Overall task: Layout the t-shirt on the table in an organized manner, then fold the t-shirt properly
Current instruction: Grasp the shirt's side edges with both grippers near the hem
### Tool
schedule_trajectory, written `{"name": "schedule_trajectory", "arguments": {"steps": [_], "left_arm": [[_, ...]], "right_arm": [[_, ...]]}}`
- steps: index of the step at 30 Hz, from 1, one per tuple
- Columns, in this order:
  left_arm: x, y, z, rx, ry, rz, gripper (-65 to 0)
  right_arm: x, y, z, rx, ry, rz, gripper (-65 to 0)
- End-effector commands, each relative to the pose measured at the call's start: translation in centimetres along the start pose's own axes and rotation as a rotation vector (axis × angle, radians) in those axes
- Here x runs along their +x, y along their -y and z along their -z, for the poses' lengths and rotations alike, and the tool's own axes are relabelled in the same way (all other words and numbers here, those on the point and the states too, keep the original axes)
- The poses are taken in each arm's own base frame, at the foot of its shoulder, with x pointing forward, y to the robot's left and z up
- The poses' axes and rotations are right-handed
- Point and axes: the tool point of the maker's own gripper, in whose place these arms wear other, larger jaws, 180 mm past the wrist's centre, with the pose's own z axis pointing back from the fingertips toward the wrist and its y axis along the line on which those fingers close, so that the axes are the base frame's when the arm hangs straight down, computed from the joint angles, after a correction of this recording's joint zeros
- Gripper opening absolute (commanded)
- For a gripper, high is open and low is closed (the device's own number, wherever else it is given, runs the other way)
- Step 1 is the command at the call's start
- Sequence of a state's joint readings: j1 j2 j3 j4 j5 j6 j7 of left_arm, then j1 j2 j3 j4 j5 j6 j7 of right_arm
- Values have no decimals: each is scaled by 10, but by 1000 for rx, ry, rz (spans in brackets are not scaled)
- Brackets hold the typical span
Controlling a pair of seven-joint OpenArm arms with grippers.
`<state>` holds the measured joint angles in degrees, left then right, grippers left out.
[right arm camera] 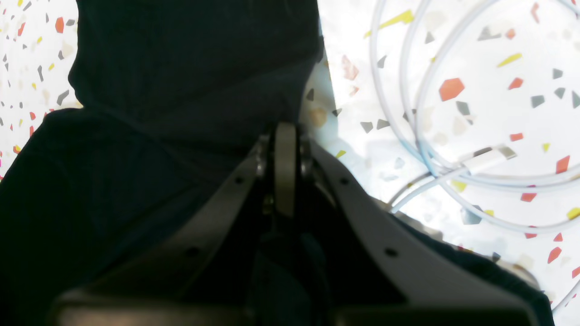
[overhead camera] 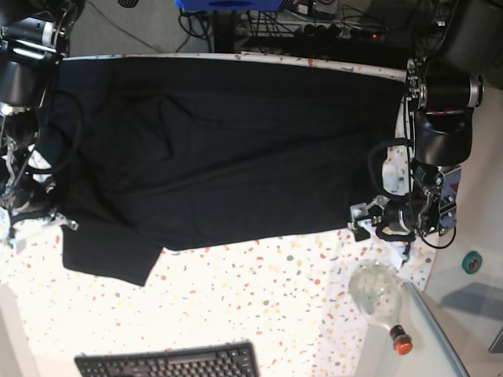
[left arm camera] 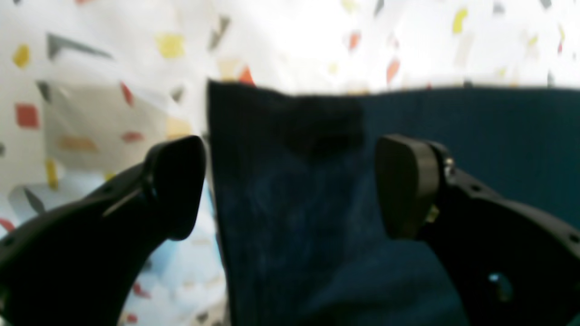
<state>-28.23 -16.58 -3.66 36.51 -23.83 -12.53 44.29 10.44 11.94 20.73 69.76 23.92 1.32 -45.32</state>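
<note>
**Shirt spread across the desk, one pincer on each end**

The shirt (overhead camera: 228,149) lies flat over the far half of the desk (overhead camera: 259,306), long axis running side to side in the base view. One sleeve (overhead camera: 106,255) juts toward the near side at that view's left. Cloth mostly smooth, a few soft creases near the left.

Right pincer (right arm camera: 285,167): fingers pressed together, pads meeting edge-on. Black cloth bunches around and under them, so it pinches the shirt (right arm camera: 181,68) at its edge. White cables (right arm camera: 435,149) loop on the bare desk (right arm camera: 498,45) just beside it. In the base view this pincer (overhead camera: 35,208) sits at the shirt's left end.

Left pincer (left arm camera: 290,185): spread wide. One finger (left arm camera: 174,185) hangs over the bare speckled desk (left arm camera: 113,54), the other (left arm camera: 405,185) over cloth; the shirt's corner and edge (left arm camera: 290,181) lie between them. View is blurred; cannot tell whether the tips touch the cloth. In the base view it (overhead camera: 369,220) is at the shirt's right near corner.

Near side: a keyboard (overhead camera: 169,363), and a bottle (overhead camera: 380,297) on its side, well apart from the shirt.
</note>
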Motion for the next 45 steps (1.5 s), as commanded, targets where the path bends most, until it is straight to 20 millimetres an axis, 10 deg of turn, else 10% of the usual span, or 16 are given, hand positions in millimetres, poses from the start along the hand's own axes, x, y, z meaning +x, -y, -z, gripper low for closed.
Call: {"name": "schedule_trajectory", "arguments": {"steps": [1,15,35,45], "left_arm": [[5,-6,-1,7,8,-12,-153],[-6,-13,7,14,-1,-43,-647],[92,30,-58,-34,220,116,-650],[113,16,-78,-40,309,34,-650]], "right_arm": [[24,-3,-7,9,61,-11,-650],[24,-3,-7,9,63,-11,-650],[75,-24,-13,82,256,-73,-650],[84,-38,12,167,359,-249,-650]]}}
